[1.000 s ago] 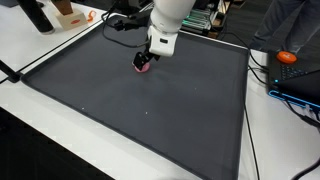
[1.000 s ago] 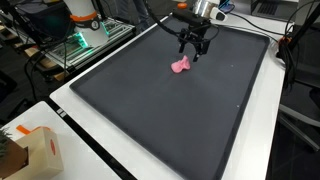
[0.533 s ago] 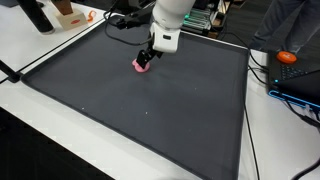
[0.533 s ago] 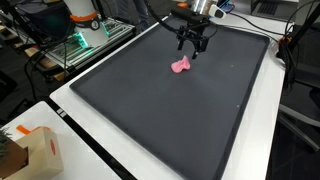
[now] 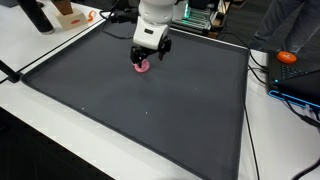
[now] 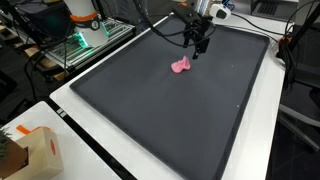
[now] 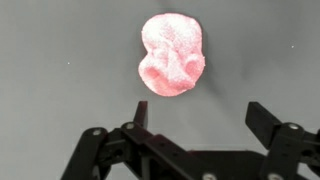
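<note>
A small pink lumpy object point(image 5: 142, 67) lies on the dark grey mat point(image 5: 150, 110); it also shows in the other exterior view point(image 6: 181, 66) and fills the upper middle of the wrist view point(image 7: 171, 54). My gripper point(image 7: 203, 113) hangs above it, open and empty, with both black fingers apart and the pink object beyond the fingertips. In both exterior views the gripper point(image 5: 148, 52) point(image 6: 200, 45) is just over the far part of the mat, close to the object but not touching it.
The mat point(image 6: 170, 100) has a raised dark border. A cardboard box point(image 6: 30, 150) sits on the white table in front. An orange object point(image 5: 288, 57) and cables lie beside the mat. Green-lit equipment point(image 6: 85, 38) stands at the back.
The gripper has stayed at about the same height near the pink object and turned about its axis. The pink object stays where it lay on the mat.
</note>
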`<state>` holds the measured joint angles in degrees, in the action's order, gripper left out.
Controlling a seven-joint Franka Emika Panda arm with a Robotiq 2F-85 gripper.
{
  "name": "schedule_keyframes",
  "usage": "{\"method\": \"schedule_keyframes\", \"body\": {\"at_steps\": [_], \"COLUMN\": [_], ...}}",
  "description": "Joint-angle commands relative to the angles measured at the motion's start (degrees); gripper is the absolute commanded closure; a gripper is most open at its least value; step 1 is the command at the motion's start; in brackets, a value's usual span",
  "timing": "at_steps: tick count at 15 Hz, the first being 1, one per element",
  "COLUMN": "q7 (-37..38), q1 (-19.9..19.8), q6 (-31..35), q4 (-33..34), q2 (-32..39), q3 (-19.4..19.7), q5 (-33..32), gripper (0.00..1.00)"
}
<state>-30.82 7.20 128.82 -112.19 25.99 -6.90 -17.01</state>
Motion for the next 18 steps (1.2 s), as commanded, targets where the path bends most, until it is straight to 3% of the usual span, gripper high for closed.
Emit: {"method": "schedule_keyframes", "body": {"at_steps": [1,18], "q7": [5.02,31.46], "q1": [-1.77,-7.01], "q6": [0.55,0.37], "q4": [1.57,2.22], "q2": [0.94,0.33], "q3": [-0.27,3.53], "q5": [3.52,24.2], "gripper": [0.0,0.0]}}
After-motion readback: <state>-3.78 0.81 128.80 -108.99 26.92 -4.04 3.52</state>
